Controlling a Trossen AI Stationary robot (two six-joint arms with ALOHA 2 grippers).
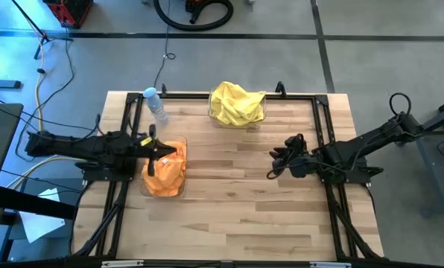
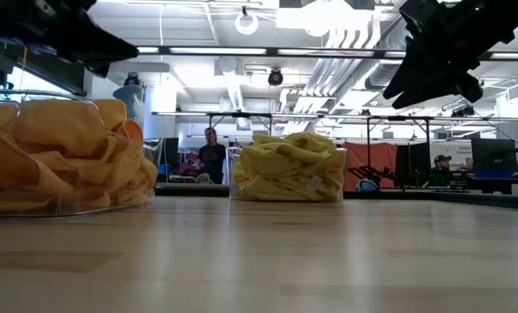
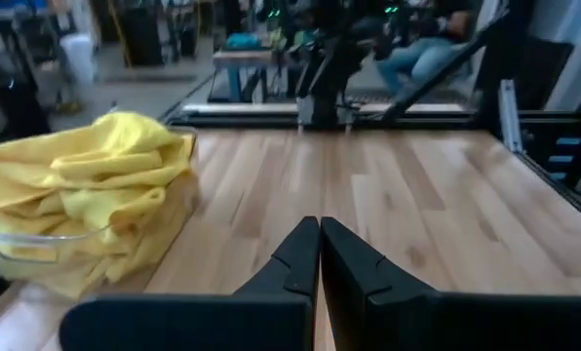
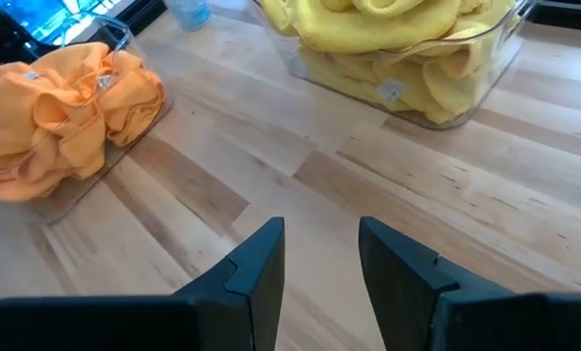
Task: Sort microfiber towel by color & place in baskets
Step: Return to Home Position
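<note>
Orange towels (image 1: pixel 166 170) fill a clear basket (image 1: pixel 162 192) at the table's left; they also show in the right wrist view (image 4: pixel 61 107). Yellow towels (image 1: pixel 237 103) fill a second clear basket (image 1: pixel 235 120) at the far middle, heaped above its rim; they also show in the left wrist view (image 3: pixel 76 185). My left gripper (image 1: pixel 165 152) is shut and empty, just above the orange basket's far end. My right gripper (image 1: pixel 273 165) is open and empty, above bare wood at the right of the table's middle.
A clear water bottle with a blue cap (image 1: pixel 155 104) stands at the far left, beside the yellow basket. A black frame (image 1: pixel 311 95) runs along the table's edges. Bare wood (image 1: pixel 237 223) spreads over the table's middle and near half.
</note>
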